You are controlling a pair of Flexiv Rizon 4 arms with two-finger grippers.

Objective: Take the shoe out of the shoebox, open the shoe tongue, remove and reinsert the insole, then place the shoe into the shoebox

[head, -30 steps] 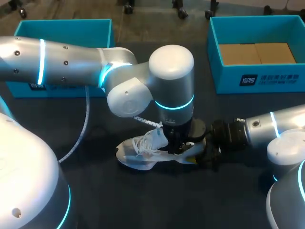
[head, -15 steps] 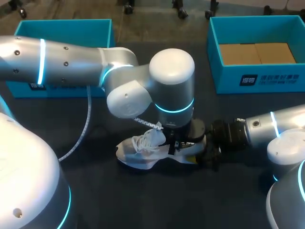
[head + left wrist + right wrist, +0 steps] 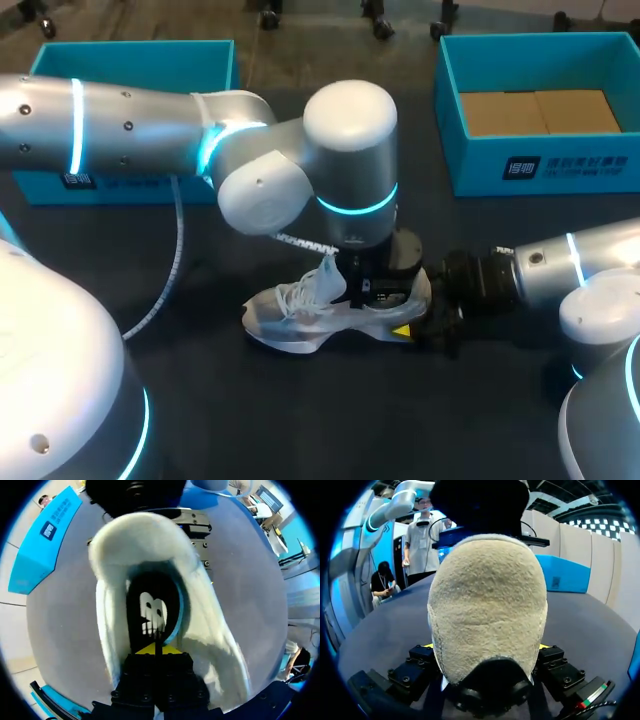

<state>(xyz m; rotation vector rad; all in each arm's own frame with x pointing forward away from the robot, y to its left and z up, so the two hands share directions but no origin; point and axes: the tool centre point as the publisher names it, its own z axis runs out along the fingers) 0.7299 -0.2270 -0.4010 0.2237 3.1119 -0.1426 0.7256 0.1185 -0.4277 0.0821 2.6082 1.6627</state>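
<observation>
White shoe point(image 3: 300, 315) lies heel toward the right gripper point(image 3: 485, 647), which clamps it on both sides — the left gripper point(image 3: 155, 650), fingers pressed together, points straight down at the insole point(image 3: 152, 610).

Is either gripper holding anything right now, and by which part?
The right gripper holds the white fabric sneaker by its heel. The left gripper sits in its opening over the black insole; whether it grips cannot be told.
</observation>
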